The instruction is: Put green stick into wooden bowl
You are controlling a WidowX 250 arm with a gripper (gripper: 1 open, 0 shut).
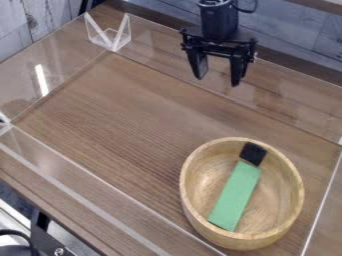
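1. The flat, matte green rectangular stick (238, 196) lies inside the round, shallow, light tan wooden bowl (201, 182), stretched lengthwise from near the bowl's middle toward its front rim and angled slightly to the left at its near end.

2. A small black cube (251, 153) sits in the same bowl, just at the far end of the green stick — touching it or very nearly so; the picture is too coarse to settle which.

3. The bowl stands at the lower right of the brown wood-grain tabletop (120, 110), close to the clear plastic wall (54, 195) that runs round the work area.

4. The black robot gripper (218, 65) hangs at the top of the view, pointing straight down over the far edge of the table, well apart from the bowl. Its fingers (199, 63) are spread wide with nothing between them — it holds no object.

5. At the upper left, behind the plastic wall's far corner, stands a small clear plastic V-shaped bracket (107, 33), well clear of both the gripper and the bowl.

6. The tabletop between gripper and bowl shows only wood grain and faint reflections from the clear wall.
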